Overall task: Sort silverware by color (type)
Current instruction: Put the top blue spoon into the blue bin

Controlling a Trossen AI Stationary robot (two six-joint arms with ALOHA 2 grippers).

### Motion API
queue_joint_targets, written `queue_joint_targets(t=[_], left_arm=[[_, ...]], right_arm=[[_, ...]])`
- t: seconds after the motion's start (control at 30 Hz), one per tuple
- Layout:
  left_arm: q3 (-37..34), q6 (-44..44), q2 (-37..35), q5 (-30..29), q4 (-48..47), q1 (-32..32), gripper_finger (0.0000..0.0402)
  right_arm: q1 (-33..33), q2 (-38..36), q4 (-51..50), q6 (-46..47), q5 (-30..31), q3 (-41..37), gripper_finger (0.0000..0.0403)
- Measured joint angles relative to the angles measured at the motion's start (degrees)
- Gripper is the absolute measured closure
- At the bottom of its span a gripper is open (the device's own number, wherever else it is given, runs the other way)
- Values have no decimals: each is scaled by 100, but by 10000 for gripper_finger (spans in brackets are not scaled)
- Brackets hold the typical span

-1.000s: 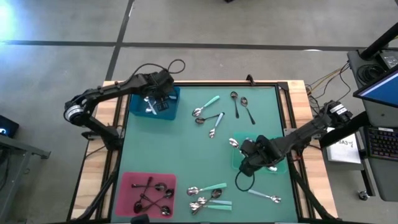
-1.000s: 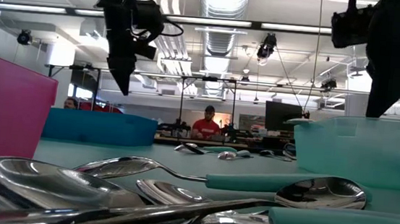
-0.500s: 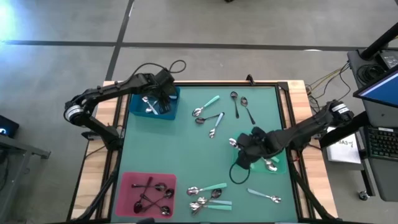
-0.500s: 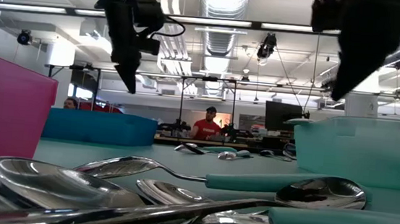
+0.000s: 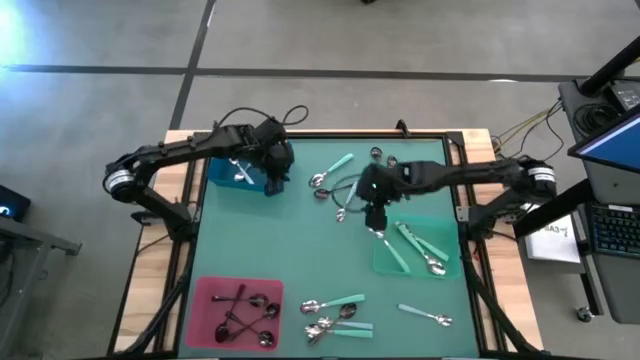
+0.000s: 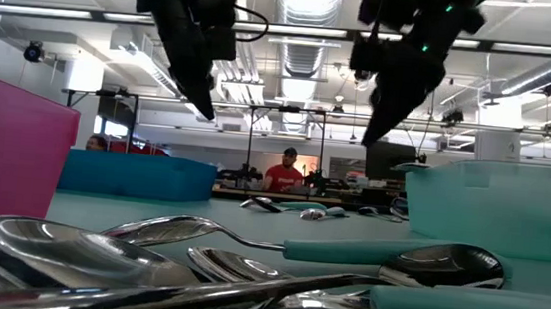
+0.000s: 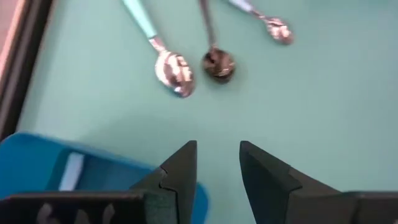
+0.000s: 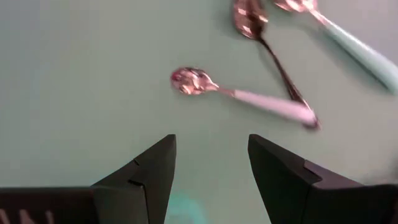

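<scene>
**Open workshop around a green-topped table**

A grey concrete floor (image 5: 400,40), crossed by dark seams, is seen from above; a wooden frame (image 5: 478,140) edges the green table (image 5: 300,250); exposed ducts (image 6: 304,2) and strip lights are hung overhead; a person in red (image 6: 286,175) is seated far behind; a keyboard (image 5: 612,228) is placed alongside.

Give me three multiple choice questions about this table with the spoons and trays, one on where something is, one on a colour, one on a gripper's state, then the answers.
1. Where is the right gripper?
A. Over the mat's middle
B. Inside the pink tray
C. Off the table

2. What colour is the tray beside the left gripper?
A. Pink
B. Blue
C. Yellow

3. How is the right gripper?
A. Shut on a spoon
B. Open and empty
C. Shut on a tray

Answers:
1. A, the high view shows it near the loose spoons at centre.
2. B, it hangs at the blue tray's edge.
3. B, the right wrist view shows its fingers apart, nothing between.
</scene>
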Motion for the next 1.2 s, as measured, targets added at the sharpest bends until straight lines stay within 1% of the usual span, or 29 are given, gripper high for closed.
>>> queue_joint_targets(t=[0.03, 0.1, 0.17, 0.23, 0.3, 0.4, 0.53, 0.8, 0.9, 1.0, 1.2], left_arm=[[0, -3, 0, 4, -5, -55, 297], [0, -7, 0, 6, -28, -142, 297], [0, -7, 0, 9, -44, -186, 297], [0, -9, 0, 6, -52, -198, 297], [0, -19, 0, 6, -54, -198, 297], [0, -23, 0, -3, -53, -198, 297], [0, -14, 0, -25, -64, -198, 297], [0, 95, 0, -43, -86, -198, 297], [0, 124, 0, -44, -97, -198, 297], [0, 143, 0, -44, -102, -198, 297], [0, 273, 0, -45, -106, -194, 297]], right_arm=[[-147, 103, 98, -419, -254, 1, 211], [-342, 362, 254, -1367, -504, 1, 211], [-424, 631, 421, -2363, -516, 2, 211], [-477, 928, 358, -3218, -506, 74, 211], [-516, 1224, 406, -3699, -468, 208, 211], [-567, 1670, 389, -4168, -321, 434, 211], [-658, 2201, 235, -4419, -185, 824, 212], [-968, 2700, -183, -4480, -170, 1548, 228], [-1051, 2824, -304, -4474, -290, 1638, 235], [-1076, 2974, -631, -4494, -443, 1694, 241], [-1072, 3117, -689, -4536, -530, 1694, 258]])
